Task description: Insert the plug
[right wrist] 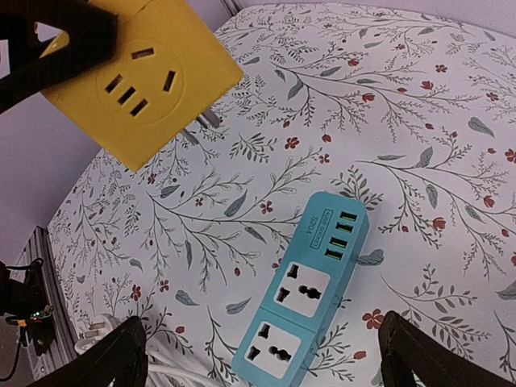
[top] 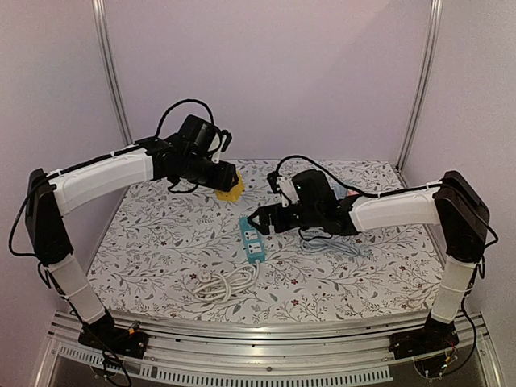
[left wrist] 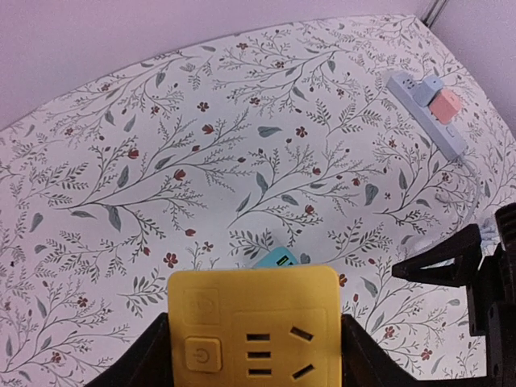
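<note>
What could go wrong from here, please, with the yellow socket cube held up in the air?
1. The left jaws grip the yellow socket cube only by its sides, off the table; pushing a plug in could twist it or make it slip.
2. The right jaws hang open and empty over the teal power strip; the white cable is coiled just in front of it, so pulling it might drag the strip.

A power symbol marks the button [left wrist: 201,355] on the yellow socket cube [left wrist: 252,322]; small print on the teal power strip [right wrist: 310,290] is too tiny to read.
</note>
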Robot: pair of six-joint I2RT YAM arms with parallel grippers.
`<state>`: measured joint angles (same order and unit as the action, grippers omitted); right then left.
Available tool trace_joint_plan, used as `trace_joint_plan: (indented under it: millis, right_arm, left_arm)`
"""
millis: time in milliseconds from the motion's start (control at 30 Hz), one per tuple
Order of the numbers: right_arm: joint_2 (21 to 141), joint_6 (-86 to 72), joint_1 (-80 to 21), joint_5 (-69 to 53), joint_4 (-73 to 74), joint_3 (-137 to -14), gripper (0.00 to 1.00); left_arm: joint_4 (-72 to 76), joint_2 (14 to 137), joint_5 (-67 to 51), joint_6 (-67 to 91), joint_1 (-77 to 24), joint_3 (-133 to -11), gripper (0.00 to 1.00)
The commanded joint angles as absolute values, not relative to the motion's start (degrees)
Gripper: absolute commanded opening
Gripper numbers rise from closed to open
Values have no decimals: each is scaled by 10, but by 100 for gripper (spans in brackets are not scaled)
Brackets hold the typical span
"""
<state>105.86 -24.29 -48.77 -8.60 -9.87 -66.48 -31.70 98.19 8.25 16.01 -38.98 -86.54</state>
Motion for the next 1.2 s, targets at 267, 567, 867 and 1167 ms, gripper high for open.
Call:
trace_joint_plan:
  millis: [267, 567, 867, 1167]
  right_arm:
    - [1178, -279, -546, -10, -5, -766, 98]
    - [1233, -287, -576, 61, 71, -809, 89]
    - [1244, -281, -580, 75, 76, -797, 56]
    - [1215, -200, -576, 83, 44, -737, 42]
  left_arm:
    - [-271, 917, 113, 172, -392, -797, 0]
    - [-242, 892, 113, 163, -391, -760, 0]
    - [-207, 869, 105, 143, -391, -732, 0]
    - [-166, 872, 103, 77, -391, -729, 0]
